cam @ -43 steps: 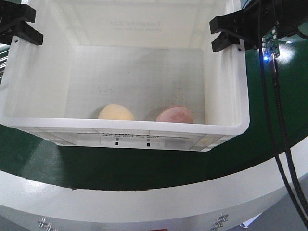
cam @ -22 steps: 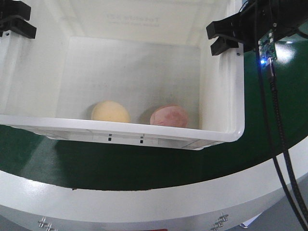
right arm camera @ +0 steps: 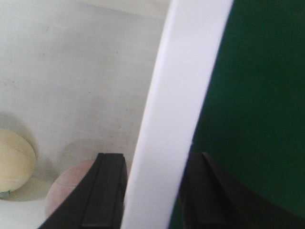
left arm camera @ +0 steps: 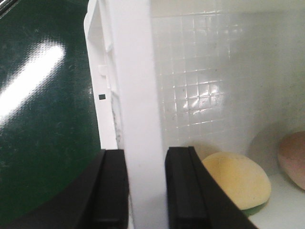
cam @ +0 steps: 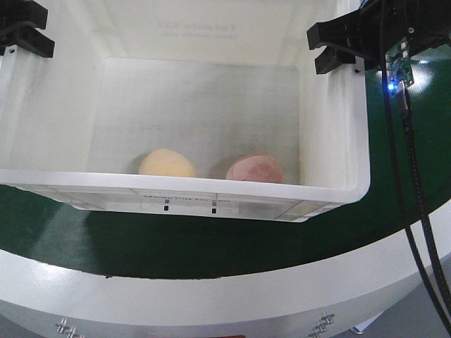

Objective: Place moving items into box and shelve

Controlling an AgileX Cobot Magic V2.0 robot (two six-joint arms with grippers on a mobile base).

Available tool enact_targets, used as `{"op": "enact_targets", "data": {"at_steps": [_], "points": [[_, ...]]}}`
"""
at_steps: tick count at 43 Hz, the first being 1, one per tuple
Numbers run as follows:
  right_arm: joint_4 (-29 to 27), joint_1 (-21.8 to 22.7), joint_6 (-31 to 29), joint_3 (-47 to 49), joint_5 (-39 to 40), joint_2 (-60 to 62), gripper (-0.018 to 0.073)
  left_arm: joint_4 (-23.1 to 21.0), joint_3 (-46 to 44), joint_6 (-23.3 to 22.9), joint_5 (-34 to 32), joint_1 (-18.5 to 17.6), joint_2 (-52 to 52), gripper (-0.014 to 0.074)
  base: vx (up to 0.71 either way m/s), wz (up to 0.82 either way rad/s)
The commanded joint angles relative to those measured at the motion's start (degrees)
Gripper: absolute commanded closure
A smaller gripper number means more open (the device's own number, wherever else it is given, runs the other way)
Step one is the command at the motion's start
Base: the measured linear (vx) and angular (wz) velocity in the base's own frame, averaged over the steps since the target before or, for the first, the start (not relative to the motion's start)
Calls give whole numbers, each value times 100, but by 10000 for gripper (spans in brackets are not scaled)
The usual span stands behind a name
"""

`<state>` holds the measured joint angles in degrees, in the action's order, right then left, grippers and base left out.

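The white box [cam: 183, 185] hangs over the green table, held by both side walls. At the left wall my left gripper [cam: 25, 32] is shut on the rim, and my right gripper [cam: 337, 49] is shut on the right wall. Both moving items lie inside against the near wall: the pale yellow one [cam: 166, 163] and the pinkish-red one [cam: 254, 170]. In the left wrist view my left gripper [left arm camera: 145, 191] straddles the box wall [left arm camera: 138, 95], with the yellow item [left arm camera: 236, 179] beside it. My right gripper [right arm camera: 152, 191] clamps the box wall [right arm camera: 190, 71] near the pink item [right arm camera: 66, 191].
The green table top [cam: 211, 246] curves under the box and ends in a white rim [cam: 211, 296] at the front. Black cables [cam: 412, 190] and a small board with a blue light [cam: 399, 67] hang at the right.
The box swung a little to the left, then back right, with both grippers holding it. The two items shifted slightly along the near wall.
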<state>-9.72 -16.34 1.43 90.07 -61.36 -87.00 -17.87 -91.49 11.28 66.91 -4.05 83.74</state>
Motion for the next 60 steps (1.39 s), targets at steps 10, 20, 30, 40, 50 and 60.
{"op": "enact_targets", "data": {"at_steps": [10, 20, 30, 40, 50, 60], "points": [[-152, -36, 299, 271, -141, 705, 559, -69, -269, -450, 254, -60, -476, 597, 0, 0], [-152, -36, 400, 271, -517, 734, 559, 114, -269, -549, 507, -60, -490, 597, 0, 0], [-167, -36, 404, 271, -636, 734, 559, 114, -269, -580, 457, -60, -490, 597, 0, 0], [-260, -36, 447, 271, -744, 734, 559, -101, -269, -573, 501, -60, -490, 597, 0, 0], [-356, -36, 447, 271, -773, 734, 559, -170, -269, -573, 501, -60, -490, 597, 0, 0], [-488, -36, 447, 271, -787, 734, 559, -190, -269, -573, 501, -60, -494, 597, 0, 0]]}}
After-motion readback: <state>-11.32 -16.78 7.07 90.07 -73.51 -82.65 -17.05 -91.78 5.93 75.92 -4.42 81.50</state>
